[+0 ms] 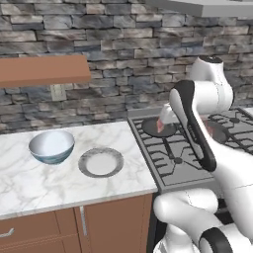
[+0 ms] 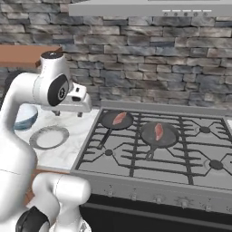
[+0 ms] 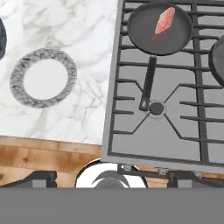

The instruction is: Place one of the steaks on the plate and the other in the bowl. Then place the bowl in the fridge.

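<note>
You have two steaks: one [image 2: 119,118] in the left frying pan [image 2: 116,120], one [image 2: 158,131] in the right frying pan [image 2: 159,134]. You have one plate [image 1: 101,162] and one bowl [image 1: 51,146] on the counter [image 1: 29,178].

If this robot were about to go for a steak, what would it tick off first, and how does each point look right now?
1. Gripper open with nothing in it: ok.
2. Left steak lying free in its pan: ok.
3. Second steak in the other pan: ok.
4. Plate bare on the counter: ok.
5. Bowl upright, nothing inside: ok.
6. Gripper above a steak: not ok; it hangs over the counter edge.
</note>
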Available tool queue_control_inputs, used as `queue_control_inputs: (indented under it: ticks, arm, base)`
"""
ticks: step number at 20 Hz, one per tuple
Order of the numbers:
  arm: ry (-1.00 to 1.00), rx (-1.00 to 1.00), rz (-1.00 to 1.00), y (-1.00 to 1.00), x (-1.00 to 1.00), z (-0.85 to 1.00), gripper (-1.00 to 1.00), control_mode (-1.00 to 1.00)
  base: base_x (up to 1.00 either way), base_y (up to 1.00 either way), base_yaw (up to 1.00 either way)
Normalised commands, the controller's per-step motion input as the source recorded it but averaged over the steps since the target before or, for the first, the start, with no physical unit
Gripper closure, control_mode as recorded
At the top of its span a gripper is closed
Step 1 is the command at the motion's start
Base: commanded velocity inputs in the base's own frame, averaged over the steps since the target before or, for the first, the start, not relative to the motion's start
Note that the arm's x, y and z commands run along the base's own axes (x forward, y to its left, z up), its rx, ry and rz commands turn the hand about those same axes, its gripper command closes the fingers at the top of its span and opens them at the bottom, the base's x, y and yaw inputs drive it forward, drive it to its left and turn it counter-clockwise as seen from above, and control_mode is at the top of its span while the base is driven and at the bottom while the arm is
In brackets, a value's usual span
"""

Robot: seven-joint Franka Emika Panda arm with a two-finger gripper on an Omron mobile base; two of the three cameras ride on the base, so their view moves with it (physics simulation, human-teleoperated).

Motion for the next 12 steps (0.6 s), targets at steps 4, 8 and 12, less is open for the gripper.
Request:
queue_control_inputs:
  ticks: [4, 8, 12]
  arm:
    - [0.15, 0.0, -0.01, -0.25, 0.76, -0.42, -1.0, -1.0]
    - [0.02, 0.0, 0.0, -0.29, 0.47, -0.39, -1.0, -1.0]
    - [0.0, -0.02, 0.0, -0.16, 0.47, -0.43, -1.0, -1.0]
  base:
    - [0.0, 0.0, 0.0]
    - [0.0, 0.0, 0.0]
    - [0.0, 0.0, 0.0]
